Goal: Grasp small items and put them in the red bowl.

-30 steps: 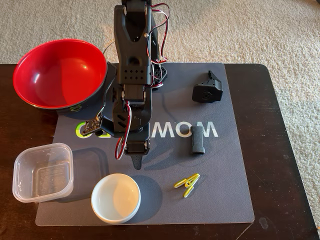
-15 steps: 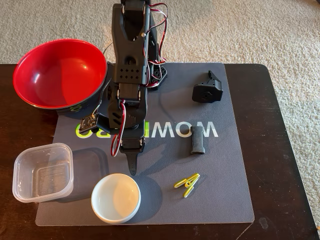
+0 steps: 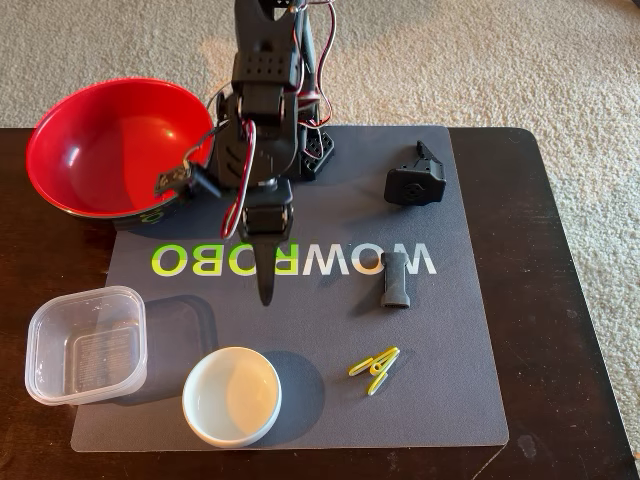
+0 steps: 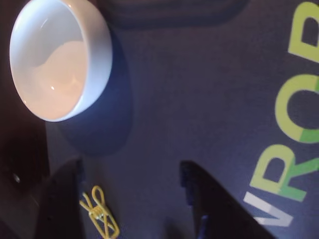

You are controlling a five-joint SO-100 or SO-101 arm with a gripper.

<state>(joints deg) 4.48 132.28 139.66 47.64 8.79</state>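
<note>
The red bowl stands at the back left, partly on the dark mat. My gripper points down over the mat's middle, above the green lettering, and holds nothing. In the wrist view the gripper shows two dark fingers apart, with the yellow clip on the mat between them. The small white dish sits at the front. The clear square tub is at the front left. The yellow clip lies front right. Two black printed parts lie on the right.
The mat lies on a dark wooden table with beige carpet behind it. The arm's base and red-white wires stand at the back centre, right beside the bowl.
</note>
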